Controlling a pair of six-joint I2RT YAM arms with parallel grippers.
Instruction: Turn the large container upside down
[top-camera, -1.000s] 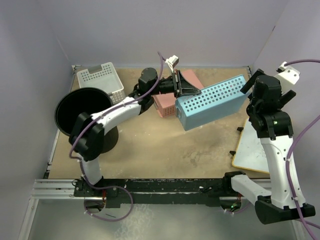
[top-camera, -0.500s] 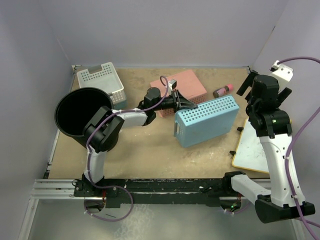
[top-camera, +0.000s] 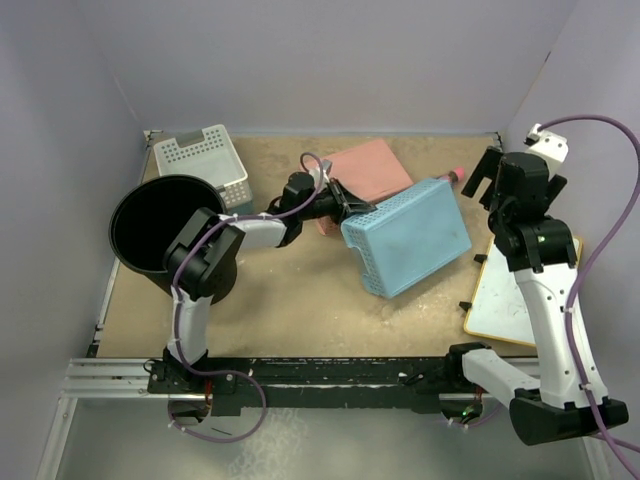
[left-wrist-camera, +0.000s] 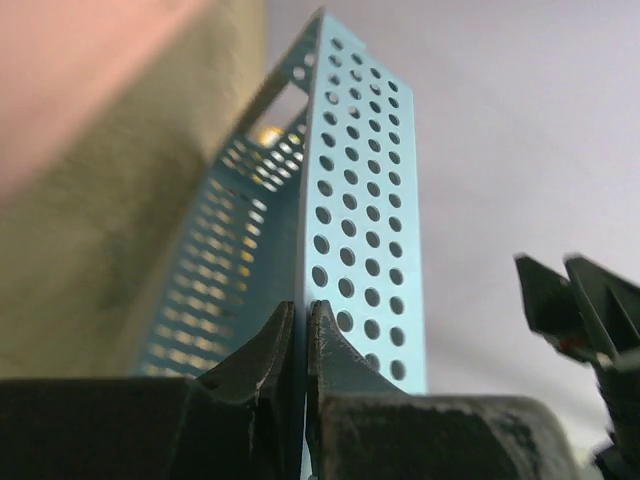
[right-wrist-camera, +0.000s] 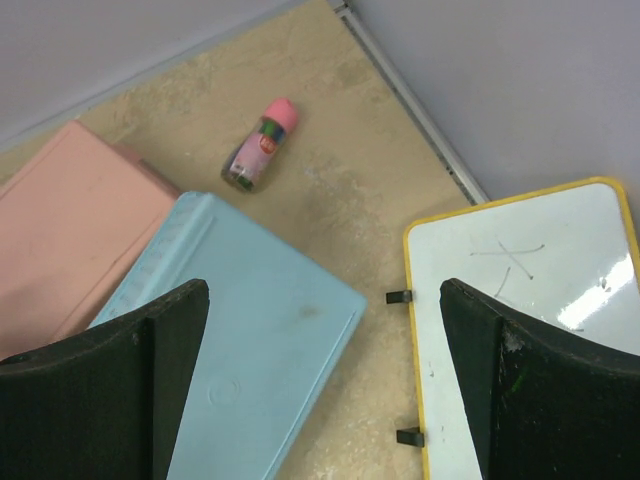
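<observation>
A tall black round bin (top-camera: 160, 225) stands upright with its mouth open at the left, behind the left arm's elbow. My left gripper (top-camera: 345, 212) is shut on the rim wall of the large container, a light blue perforated basket (top-camera: 410, 235), which lies tilted with its smooth bottom facing up. In the left wrist view the fingers (left-wrist-camera: 302, 320) pinch the thin blue wall (left-wrist-camera: 365, 200). My right gripper (top-camera: 497, 172) is open and empty, above the basket's right end (right-wrist-camera: 250, 360); the gap between its fingers is wide (right-wrist-camera: 322, 295).
A white perforated basket (top-camera: 200, 160) stands at the back left. A pink basket (top-camera: 370, 172) lies behind the blue one. A small pink-capped bottle (right-wrist-camera: 258, 146) lies near the back right. A yellow-edged whiteboard (right-wrist-camera: 540, 300) lies at the right.
The blue basket has turned from its perforated side facing up to its bottom facing up, and has swung lower and nearer. The right gripper shifted slightly left.
</observation>
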